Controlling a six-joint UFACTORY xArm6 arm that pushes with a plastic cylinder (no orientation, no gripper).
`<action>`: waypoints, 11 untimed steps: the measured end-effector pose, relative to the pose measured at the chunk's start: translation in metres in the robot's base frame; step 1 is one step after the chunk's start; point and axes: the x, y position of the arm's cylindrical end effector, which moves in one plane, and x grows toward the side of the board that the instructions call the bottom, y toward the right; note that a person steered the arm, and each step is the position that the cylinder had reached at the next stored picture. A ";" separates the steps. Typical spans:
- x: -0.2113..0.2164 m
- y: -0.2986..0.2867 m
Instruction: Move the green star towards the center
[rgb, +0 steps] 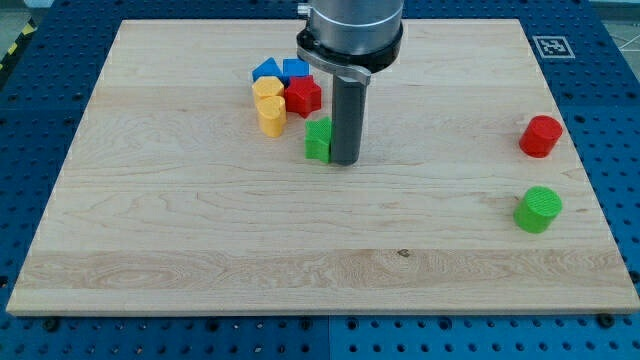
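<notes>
The green star (318, 139) stands on the wooden board (200, 220), a little above and left of the board's middle. My tip (345, 160) rests on the board right beside the star, touching or nearly touching its right side. The rod hides the star's right edge. The arm's grey body comes down from the view's top.
A cluster sits just up-left of the star: a red star (303, 96), two blue blocks (267, 71) (296, 69), and two yellow blocks (268, 89) (271, 114). A red cylinder (541, 136) and a green cylinder (538, 209) stand near the board's right edge.
</notes>
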 end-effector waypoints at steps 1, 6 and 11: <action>0.006 -0.005; 0.008 -0.048; 0.002 -0.036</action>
